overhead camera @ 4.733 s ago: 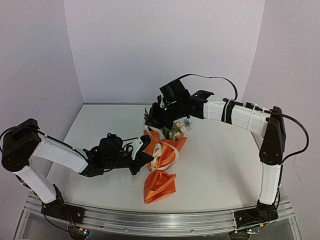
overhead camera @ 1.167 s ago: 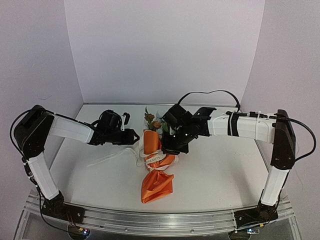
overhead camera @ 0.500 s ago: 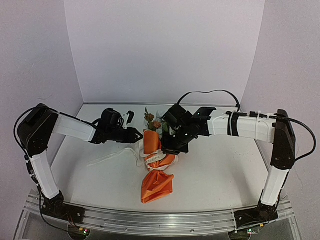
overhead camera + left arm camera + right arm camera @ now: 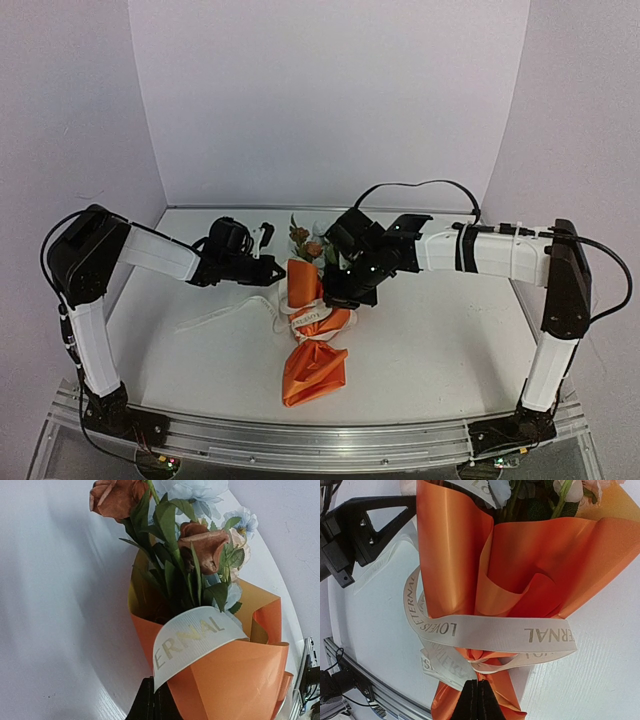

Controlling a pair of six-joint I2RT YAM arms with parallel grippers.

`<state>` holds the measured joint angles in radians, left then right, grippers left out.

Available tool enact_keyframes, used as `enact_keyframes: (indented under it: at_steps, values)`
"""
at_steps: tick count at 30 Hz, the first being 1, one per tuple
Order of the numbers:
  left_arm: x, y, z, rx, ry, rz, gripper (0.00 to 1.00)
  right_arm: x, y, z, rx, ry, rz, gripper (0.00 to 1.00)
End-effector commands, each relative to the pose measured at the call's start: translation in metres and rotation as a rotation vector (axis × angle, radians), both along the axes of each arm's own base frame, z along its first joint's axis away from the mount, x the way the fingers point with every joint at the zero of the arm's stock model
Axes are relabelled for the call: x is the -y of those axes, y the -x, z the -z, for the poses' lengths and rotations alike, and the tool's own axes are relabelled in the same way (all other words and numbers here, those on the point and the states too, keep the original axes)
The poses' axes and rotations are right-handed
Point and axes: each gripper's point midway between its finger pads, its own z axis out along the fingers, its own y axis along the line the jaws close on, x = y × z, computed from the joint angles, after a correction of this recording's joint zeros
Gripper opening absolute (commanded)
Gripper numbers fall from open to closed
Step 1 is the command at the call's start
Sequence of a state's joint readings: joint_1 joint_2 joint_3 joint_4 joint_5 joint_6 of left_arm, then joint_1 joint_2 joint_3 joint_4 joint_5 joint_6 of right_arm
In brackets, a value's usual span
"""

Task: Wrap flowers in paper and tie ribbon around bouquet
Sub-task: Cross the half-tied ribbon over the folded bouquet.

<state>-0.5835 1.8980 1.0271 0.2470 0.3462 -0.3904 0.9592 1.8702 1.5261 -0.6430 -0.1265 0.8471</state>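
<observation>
White counter [image 4: 450,340]: bouquet [image 4: 312,330] lies long axis near-to-far, blossoms far. At its left rim the left end effector [image 4: 274,271] pinches ribbon [image 4: 192,635]; the right end effector [image 4: 336,299], pressed together, flanks its waist from the right.

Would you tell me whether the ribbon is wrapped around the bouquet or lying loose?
Wrapped: in the right wrist view the ribbon bands the pinched waist of the bouquet. Whether it is knotted, I cannot tell.
</observation>
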Motion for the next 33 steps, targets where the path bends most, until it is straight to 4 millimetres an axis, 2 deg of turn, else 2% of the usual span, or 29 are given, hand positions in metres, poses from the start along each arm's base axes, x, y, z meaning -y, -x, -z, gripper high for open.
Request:
enact_keyframes:
  at_steps: [1, 6, 9, 11, 15, 19, 23, 28, 33]
  values:
    - [-0.008, -0.003, -0.060, 0.179, 0.077, -0.035, 0.00, -0.011, -0.012, -0.013, 0.055, -0.021, -0.010, 0.00]
    - [-0.023, 0.045, -0.123, 0.316, 0.176, 0.046, 0.00, -0.020, -0.020, -0.012, 0.032, -0.047, -0.046, 0.00]
    - [-0.019, 0.091, -0.142, 0.381, 0.215, 0.186, 0.00, -0.032, -0.027, -0.016, 0.013, -0.095, -0.099, 0.00]
    - [-0.004, 0.123, -0.147, 0.413, 0.206, 0.304, 0.00, -0.040, -0.032, -0.018, 0.000, -0.127, -0.128, 0.00]
    - [0.019, 0.177, -0.148, 0.493, 0.160, 0.485, 0.00, -0.047, -0.042, -0.026, -0.013, -0.194, -0.165, 0.00]
    - [0.038, 0.209, -0.142, 0.530, 0.123, 0.595, 0.00, -0.051, -0.048, -0.035, -0.013, -0.247, -0.203, 0.00]
    - [0.066, 0.222, -0.112, 0.515, -0.012, 0.710, 0.00, -0.056, -0.047, -0.041, -0.011, -0.268, -0.234, 0.00]
    - [0.103, 0.234, -0.094, 0.489, -0.078, 0.807, 0.00, -0.052, -0.046, -0.042, -0.006, -0.264, -0.236, 0.00]
    - [0.137, 0.243, -0.093, 0.494, -0.068, 0.864, 0.00, -0.051, -0.043, -0.040, -0.017, -0.267, -0.242, 0.00]
